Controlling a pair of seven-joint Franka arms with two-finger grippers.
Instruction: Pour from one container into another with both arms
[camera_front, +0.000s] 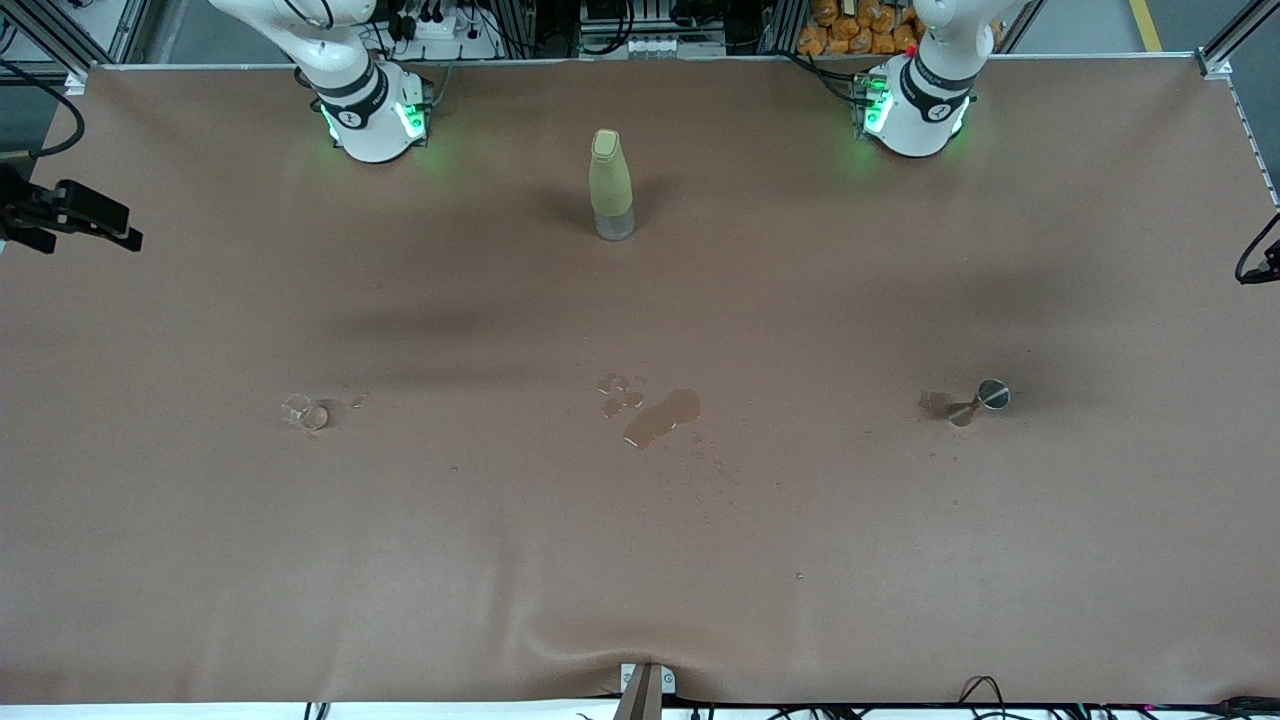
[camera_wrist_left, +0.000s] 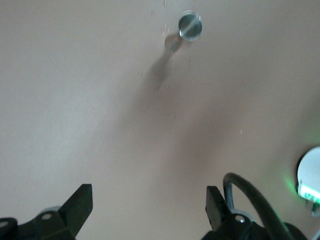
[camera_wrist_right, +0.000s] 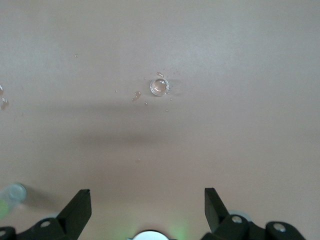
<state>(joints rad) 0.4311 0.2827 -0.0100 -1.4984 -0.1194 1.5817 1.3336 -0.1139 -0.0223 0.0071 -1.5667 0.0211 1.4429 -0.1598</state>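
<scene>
A yellow-green bottle (camera_front: 611, 185) with a clear bottom stands upright between the two arm bases. A small clear glass (camera_front: 305, 411) (camera_wrist_right: 159, 86) sits toward the right arm's end of the table. A small round metal cup (camera_front: 992, 395) (camera_wrist_left: 190, 26) sits toward the left arm's end. My left gripper (camera_wrist_left: 148, 206) hangs high over bare table, open and holding nothing. My right gripper (camera_wrist_right: 146, 206) is likewise high up, open and holding nothing. My right gripper shows in the front view, as do the arm bases (camera_front: 370, 110) (camera_front: 915, 105).
A puddle of spilled liquid (camera_front: 662, 416) and several drops lie mid-table, nearer the front camera than the bottle. Wet spots surround the glass and the metal cup. A brown cloth (camera_front: 640, 560) covers the table. My black right gripper (camera_front: 70, 215) juts in at the right arm's end.
</scene>
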